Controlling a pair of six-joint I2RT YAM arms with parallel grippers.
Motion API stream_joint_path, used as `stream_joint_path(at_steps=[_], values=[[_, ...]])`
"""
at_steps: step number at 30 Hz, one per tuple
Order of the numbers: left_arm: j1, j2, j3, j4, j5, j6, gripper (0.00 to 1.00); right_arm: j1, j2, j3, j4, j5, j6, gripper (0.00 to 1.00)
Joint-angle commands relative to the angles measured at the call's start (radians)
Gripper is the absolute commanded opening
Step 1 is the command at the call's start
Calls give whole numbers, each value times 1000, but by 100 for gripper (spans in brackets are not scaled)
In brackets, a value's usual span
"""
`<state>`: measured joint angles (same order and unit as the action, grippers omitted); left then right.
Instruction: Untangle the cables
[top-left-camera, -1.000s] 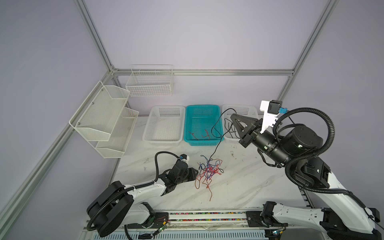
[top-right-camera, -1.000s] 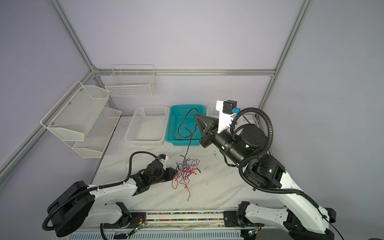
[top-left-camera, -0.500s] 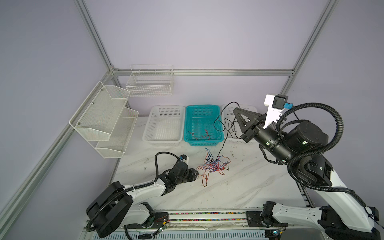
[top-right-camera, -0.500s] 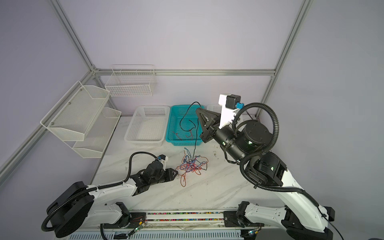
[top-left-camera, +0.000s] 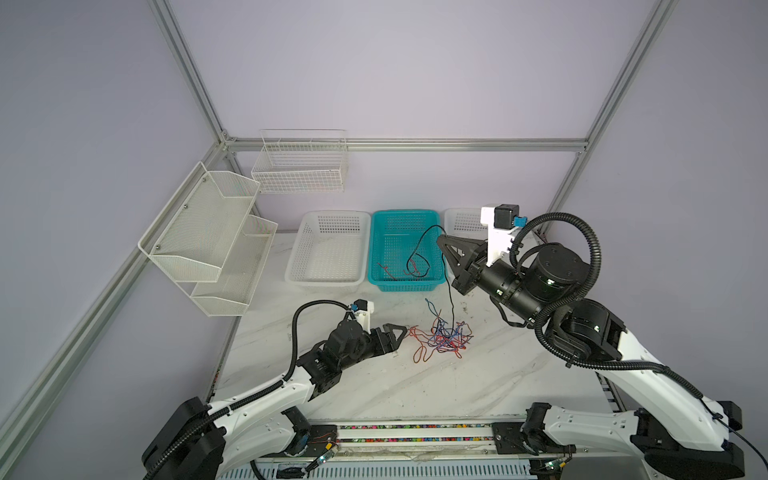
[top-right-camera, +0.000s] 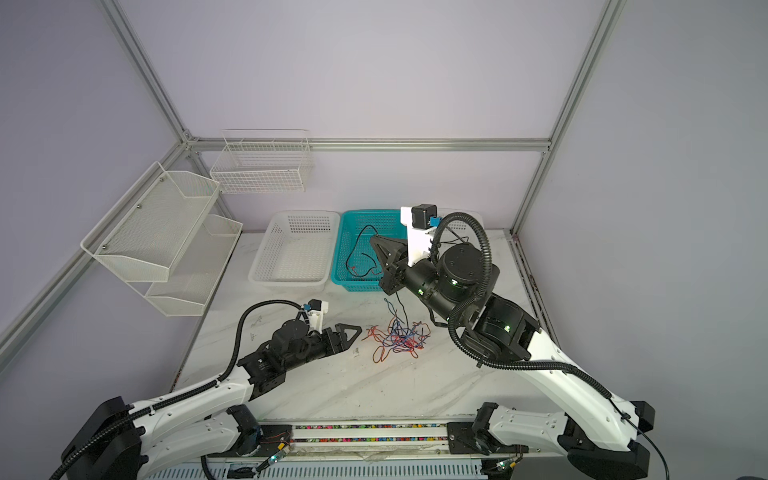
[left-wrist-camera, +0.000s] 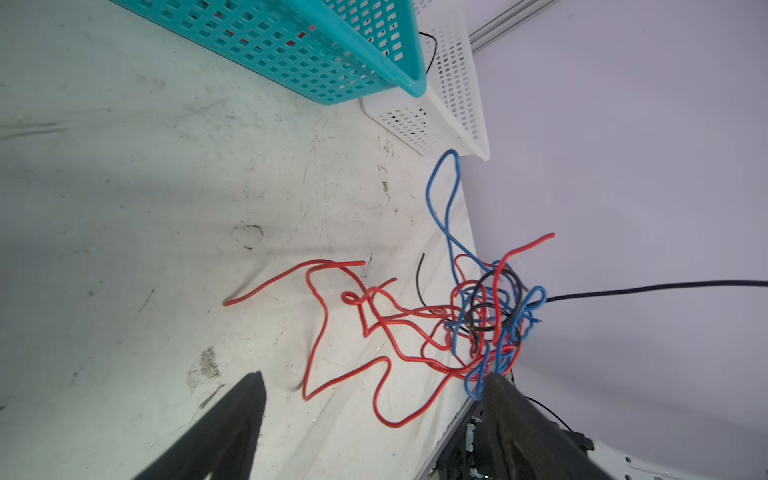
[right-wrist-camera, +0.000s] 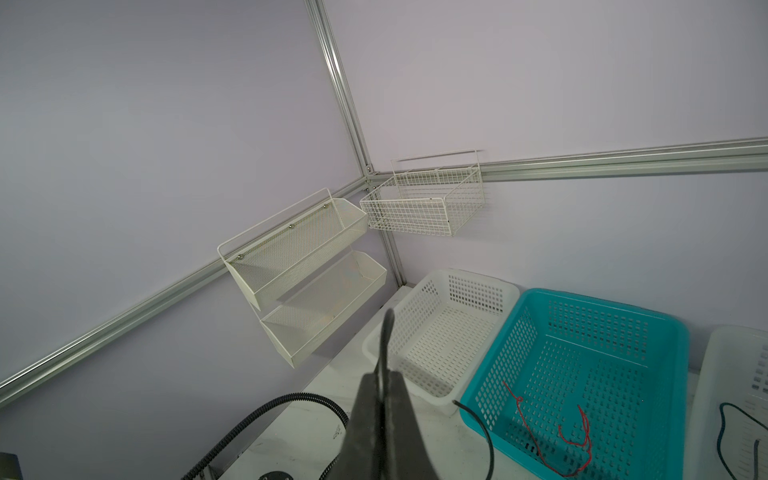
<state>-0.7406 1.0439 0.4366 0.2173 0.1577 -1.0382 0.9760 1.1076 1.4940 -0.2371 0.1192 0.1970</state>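
Over the last second the left gripper (top-left-camera: 398, 338) has let go. Its jaws, which were nearly closed at the edge of the heap, stand wide open and empty. The tangle of thin red-orange, blue and black cables (top-left-camera: 446, 337) has slid rightward, away from the gripper, and settled on the white marbled tabletop (top-left-camera: 374, 386). The right gripper (top-left-camera: 440, 241) has dipped and swung a little left with its catch.

The left gripper lies low over the tabletop, pointing at the tangle, which sits just beyond its fingertips. A loose red-orange strand (left-wrist-camera: 270, 283) trails from the tangle toward it. In the left wrist view that strand's loops lie between the open jaws, but the tangle's dense middle sits off toward one finger, not centred.

From the tangle a thin black cable (top-left-camera: 451, 291) rises steeply toward the back, up to the right gripper, which is raised in front of the teal perforated plastic basket (top-left-camera: 401, 284). The right jaws are pressed together on the black cable. A slack loop of it arcs past the fingertips and shows across that basket in both top views. Short red pieces (right-wrist-camera: 518, 401) already lie inside the basket.

The coming move likely turns on one line: the black cable's long axis runs from the tangle up to the right jaws. Further pulling would probably drag the whole heap unless the left arm — plainly the nearer — pins the tangle again.
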Motion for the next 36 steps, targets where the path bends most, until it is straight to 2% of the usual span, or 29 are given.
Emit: stream_joint_path(at_steps=[1,11,19,26,36], values=[[-9,30,3,127,86,-55,85,3,-5,-5,74,-21,5,0],[-70,119,33,194,101,-80,85,3,12,-25,89,-7,10,0],[-73,157,15,235,86,-105,68,3,11,-32,110,-53,40,0],[-72,212,52,262,109,-102,65,3,13,-44,127,-82,62,0],[-72,219,48,263,83,-96,51,3,14,-44,139,-149,92,0]])
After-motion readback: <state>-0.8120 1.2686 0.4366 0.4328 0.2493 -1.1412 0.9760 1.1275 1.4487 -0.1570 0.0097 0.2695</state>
